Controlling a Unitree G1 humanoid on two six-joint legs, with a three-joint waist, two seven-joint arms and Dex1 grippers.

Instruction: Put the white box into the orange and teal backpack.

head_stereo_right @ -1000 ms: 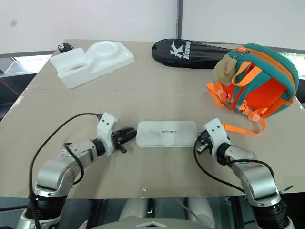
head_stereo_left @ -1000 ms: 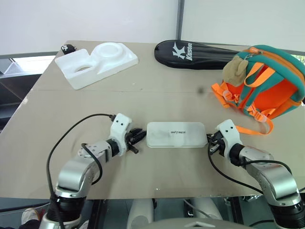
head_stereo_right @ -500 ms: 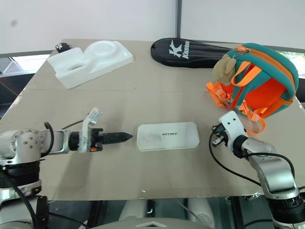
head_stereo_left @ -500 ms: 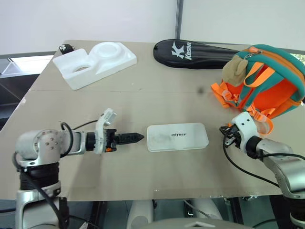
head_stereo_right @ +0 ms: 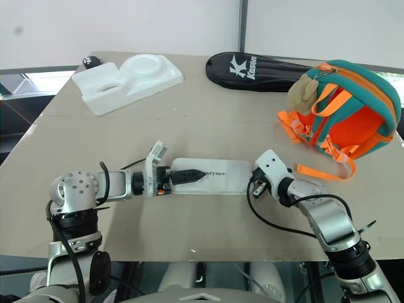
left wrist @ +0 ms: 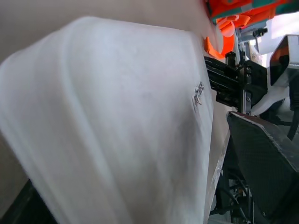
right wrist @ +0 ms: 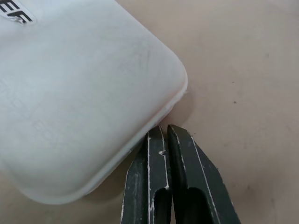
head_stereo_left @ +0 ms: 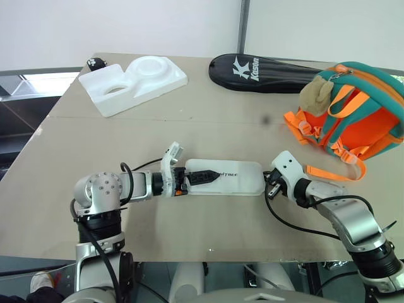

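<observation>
The white box (head_stereo_left: 237,177) lies flat on the table, near its front edge. My left gripper (head_stereo_left: 209,177) has come in over the box's left end and stands open. One black finger (left wrist: 266,168) lies above the lid, with a gap beside it; the other is hidden. My right gripper (right wrist: 167,128) is shut, its tips touching the box's (right wrist: 79,93) right end near a rounded corner. The orange and teal backpack (head_stereo_left: 369,110) lies at the far right, a tan plush toy (head_stereo_left: 314,95) on its zipper and an orange strap trailing toward my right arm.
A white styrofoam block (head_stereo_left: 136,82) with round hollows sits at the back left, a small black object (head_stereo_left: 96,63) beside it. A long black racket case (head_stereo_left: 265,66) lies along the back edge. The table's front edge runs just below both arms.
My left arm swung right and rolled its wrist, bringing its fingers from beside the box to over the box's left end. My right gripper moved left, back against the box's right end.
</observation>
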